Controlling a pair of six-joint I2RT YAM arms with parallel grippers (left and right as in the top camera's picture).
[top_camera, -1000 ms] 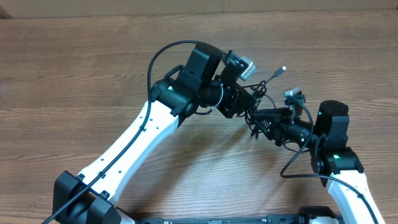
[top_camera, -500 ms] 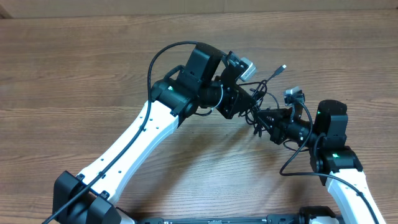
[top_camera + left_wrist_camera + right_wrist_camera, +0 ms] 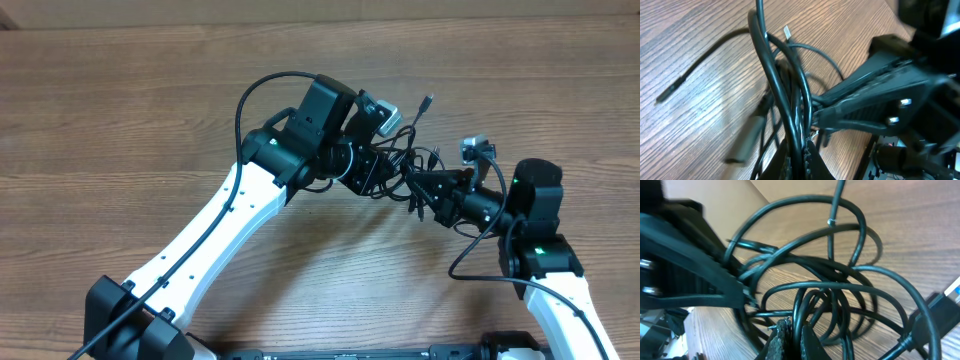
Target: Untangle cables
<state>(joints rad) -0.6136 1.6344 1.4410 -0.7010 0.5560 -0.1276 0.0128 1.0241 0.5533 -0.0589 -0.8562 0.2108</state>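
Tabletop (image 3: 120, 90): brown wood grain, plain boards running left to right.

Cables (image 3: 410, 158): thin black cords, looped over one another in a single tangled bundle; located right of the tabletop's middle, directly between the two tools. Contact with the wood under the bundle: cannot tell.

Left tool (image 3: 390, 172): black, pointing toward the right arm; pressed together, pinching several strands of the cables. In the left wrist view, fingers (image 3: 790, 162) at the bottom edge, clamped on a sheaf of strands rising straight up the picture.

Right tool (image 3: 418, 186): black, pointing toward the left tool, tips almost meeting it; pressed together, pinching a couple of loops of the cables. In the right wrist view, fingers (image 3: 780, 340) at the bottom edge, closed on curved strands, wide loops fanning out above.

Silver-tipped plug (image 3: 427, 101): end of one loose strand, sticking out of the bundle toward the far side of the tabletop, just past the left wrist camera.

Dark plug end (image 3: 667, 95): tip of a second loose strand, stretched out to the left over the wood; blurred.

Flat plug (image 3: 935, 311): black, at the right edge of the right wrist view, hanging on a strand from the bundle.

Left arm (image 3: 220, 220): white links with black joints, reaching diagonally from the near-left corner.

Right arm (image 3: 545, 260): white and black, rising from the near-right corner, wrist bent toward the bundle.
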